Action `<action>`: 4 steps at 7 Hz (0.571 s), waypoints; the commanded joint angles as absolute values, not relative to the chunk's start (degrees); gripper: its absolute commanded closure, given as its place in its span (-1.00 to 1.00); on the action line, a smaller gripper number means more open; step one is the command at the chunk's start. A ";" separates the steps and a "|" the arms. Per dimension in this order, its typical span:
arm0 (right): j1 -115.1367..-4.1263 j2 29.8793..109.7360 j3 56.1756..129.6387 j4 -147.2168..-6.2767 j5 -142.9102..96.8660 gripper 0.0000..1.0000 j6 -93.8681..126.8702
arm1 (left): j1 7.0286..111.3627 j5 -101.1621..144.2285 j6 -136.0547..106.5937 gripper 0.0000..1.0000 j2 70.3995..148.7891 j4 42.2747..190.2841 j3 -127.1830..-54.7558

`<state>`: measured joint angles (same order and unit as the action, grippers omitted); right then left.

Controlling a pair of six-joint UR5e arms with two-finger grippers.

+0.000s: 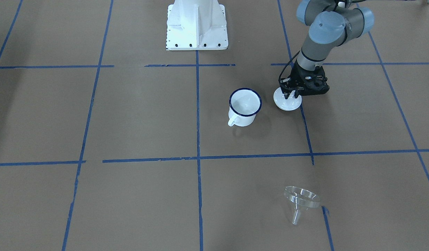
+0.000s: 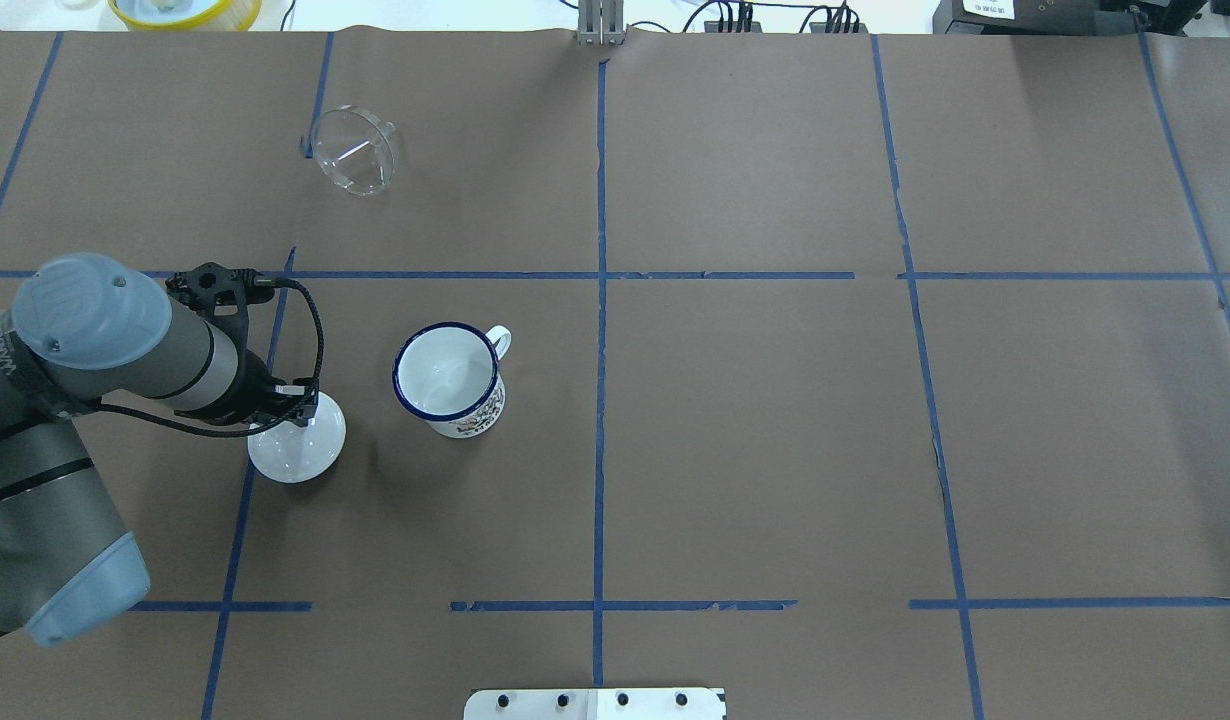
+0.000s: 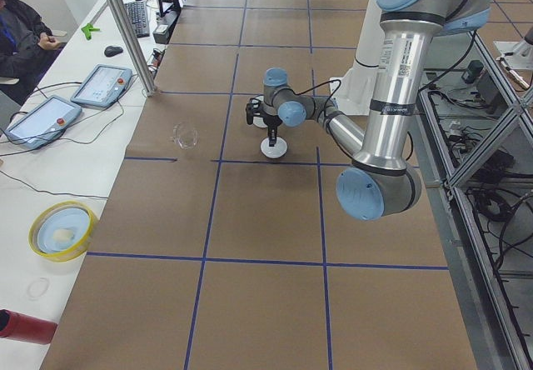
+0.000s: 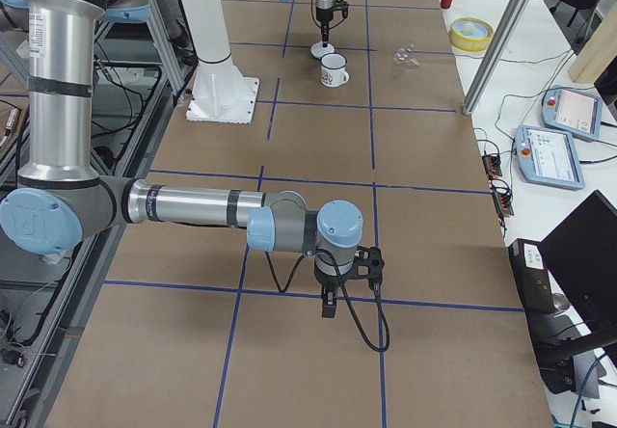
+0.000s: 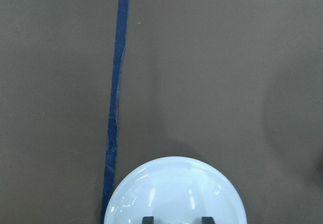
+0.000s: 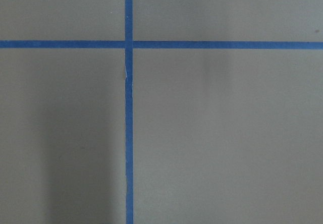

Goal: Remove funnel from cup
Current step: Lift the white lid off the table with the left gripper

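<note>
The clear funnel (image 1: 301, 202) lies on its side on the brown table, far from the cup (image 1: 245, 106) and apart from it; the overhead view shows the funnel (image 2: 353, 150) at the back left. The white blue-rimmed cup (image 2: 448, 378) stands upright with nothing in it. My left gripper (image 1: 289, 93) points down over a white round lid (image 1: 287, 103) beside the cup, its fingers closed in at the lid's middle. The left wrist view shows the lid (image 5: 176, 193) with two fingertips (image 5: 147, 220) at the bottom edge. My right gripper (image 4: 329, 305) hangs over bare table far from these; whether it is open I cannot tell.
The robot's white base (image 1: 197, 24) stands at the table's near edge. Blue tape lines (image 2: 600, 300) divide the brown paper. A yellow bowl (image 3: 60, 230), a red bottle (image 3: 25, 326) and tablets (image 3: 37, 120) sit on a side bench, where a person is seated.
</note>
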<state>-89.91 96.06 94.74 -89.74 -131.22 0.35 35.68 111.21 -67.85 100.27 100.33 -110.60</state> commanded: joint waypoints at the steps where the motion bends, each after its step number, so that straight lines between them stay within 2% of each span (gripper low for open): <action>1: -89.91 96.06 94.75 -89.74 -131.22 -1.00 0.35 | 35.95 111.27 -67.42 1.00 100.28 98.54 -113.09; 2: -89.91 96.06 94.75 -89.74 -131.22 -1.00 0.35 | 37.69 111.97 -67.15 1.00 101.85 93.91 -115.03; 4: -89.91 96.06 94.75 -89.74 -131.22 -1.00 0.35 | 42.61 113.55 -67.06 1.00 112.62 81.37 -115.31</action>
